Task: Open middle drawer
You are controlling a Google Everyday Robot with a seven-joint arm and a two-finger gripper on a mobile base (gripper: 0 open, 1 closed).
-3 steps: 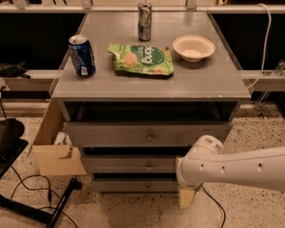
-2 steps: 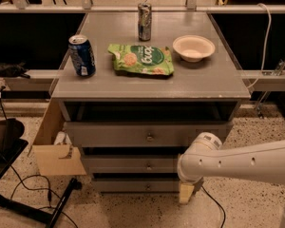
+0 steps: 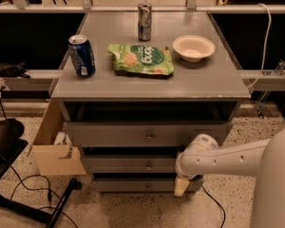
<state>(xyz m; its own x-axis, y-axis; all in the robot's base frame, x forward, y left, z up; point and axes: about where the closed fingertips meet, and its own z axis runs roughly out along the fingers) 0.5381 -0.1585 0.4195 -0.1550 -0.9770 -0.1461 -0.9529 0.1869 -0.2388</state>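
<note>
From where I stand, the grey desk (image 3: 213, 82) carries a blue can (image 3: 82, 55) near its left edge, a silver can (image 3: 144, 21) at the back, a green snack bag (image 3: 141, 59) lying flat in the middle and a white bowl (image 3: 194, 47) to the right. Under the top there is a stack of three grey drawers, each with a small round knob. The middle drawer (image 3: 118, 165) sits between the tall top drawer (image 3: 109, 135) and the slim bottom drawer (image 3: 128, 185), and its knob (image 3: 148, 166) is untouched. The robot's white arm (image 3: 228, 158) reaches in from the right, bends at a rounded joint beside the right end of the middle drawer and points down. The hand (image 3: 181, 186) hangs low at the right end of the bottom drawer, well away from the knobs, and I cannot tell whether it is open or closed. An open cardboard box (image 3: 57, 158) stands on the speckled floor (image 3: 133, 210) against the left side of the desk, with black cables (image 3: 28, 194) trailing nearby.
</note>
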